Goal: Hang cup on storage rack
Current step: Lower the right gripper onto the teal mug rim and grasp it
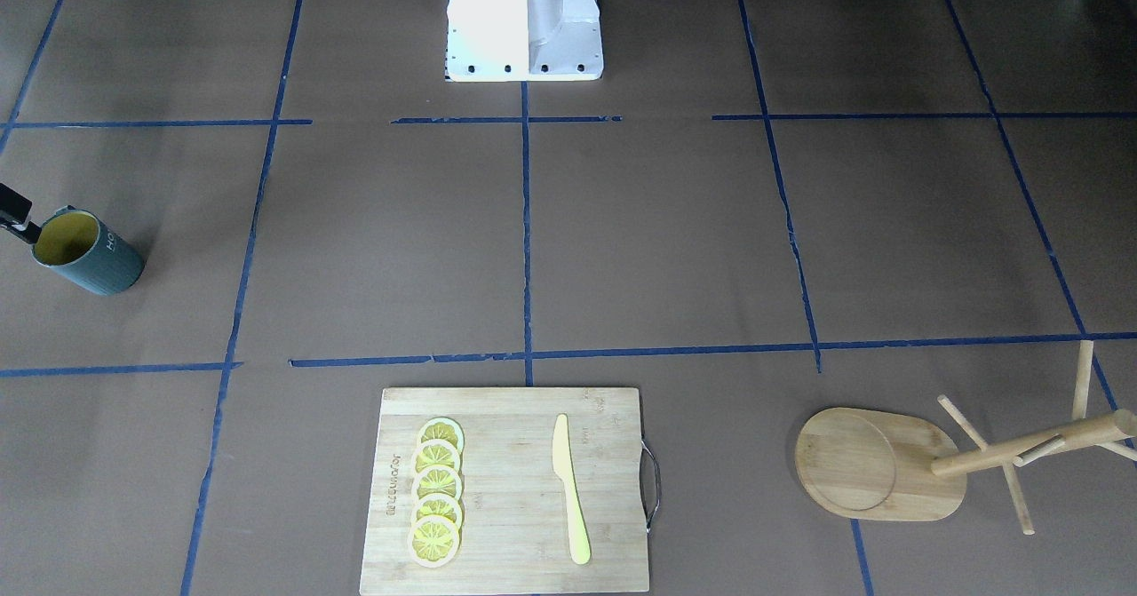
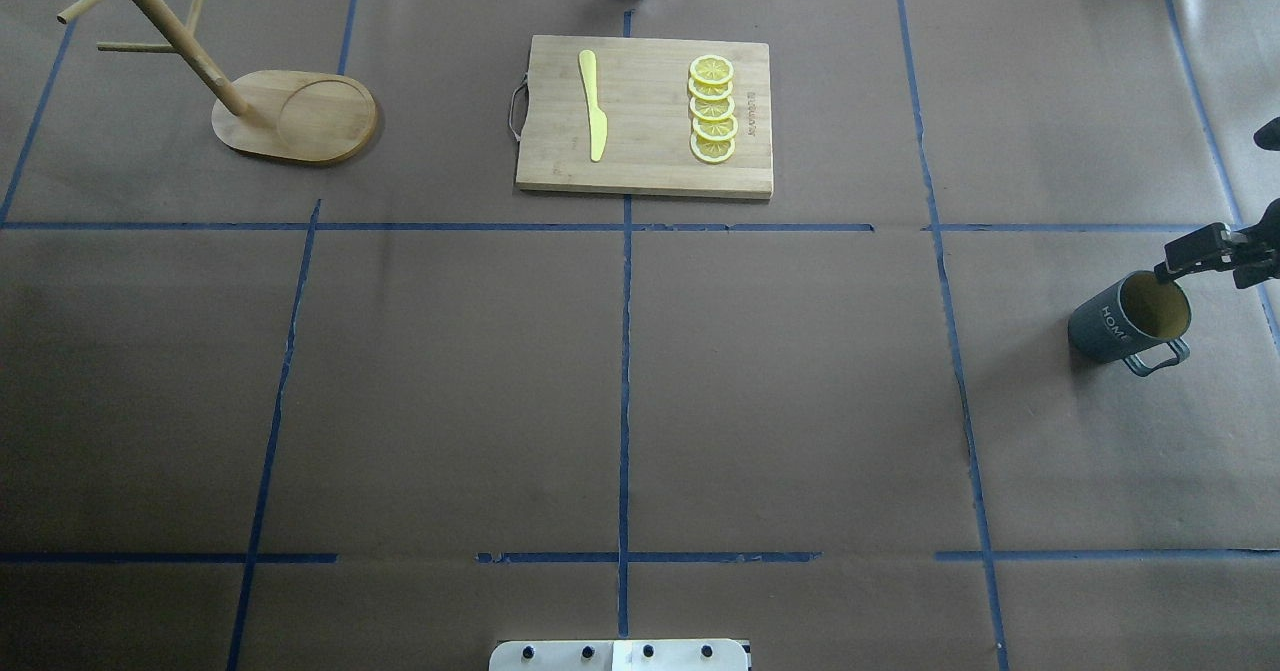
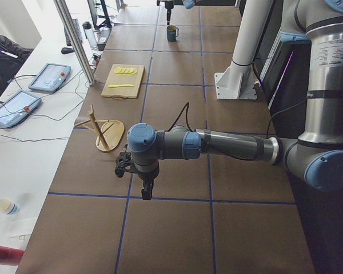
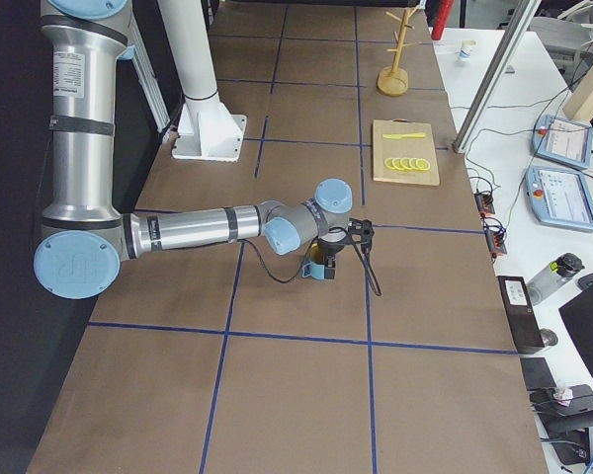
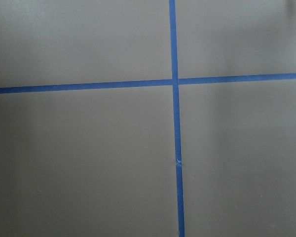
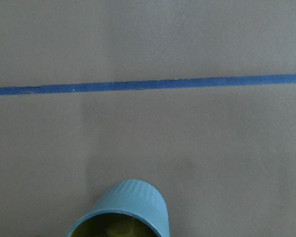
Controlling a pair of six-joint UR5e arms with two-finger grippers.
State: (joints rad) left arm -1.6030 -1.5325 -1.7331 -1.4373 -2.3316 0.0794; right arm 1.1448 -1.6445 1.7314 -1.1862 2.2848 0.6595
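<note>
Right gripper (image 2: 1180,266): you will see its dark fingers reach in from the picture's edge to the rim of the cup (image 2: 1110,329). One fingertip is at the lip, on the side turned away from the cutting board (image 2: 650,166). No view shows whether the jaws are clamped on that lip or only beside it, so you cannot tell. The right wrist camera catches just the smooth rim, the side with its ribbed foot and the yellow inside at its bottom edge, with no fingers.

Left gripper (image 3: 146,191): it shows only in the left side view, hanging fingers-down over bare table. Its opening cannot be judged from there. Its wrist camera shows a crossing of blue tape lines (image 5: 174,81).

Cup: mouth up, apparently resting on the table, well off to the robot's right of the cutting board and nearer the robot. Its loop handle (image 2: 1158,359) faces the robot's side.

Storage rack (image 2: 320,121): upright on its oval base, pegs bare, well to the robot's left of the cutting board and level with it. The left gripper hangs further left still, beyond the rack.

Cutting board: it carries a row of lemon slices (image 2: 712,111) and a yellow knife (image 2: 592,101).
</note>
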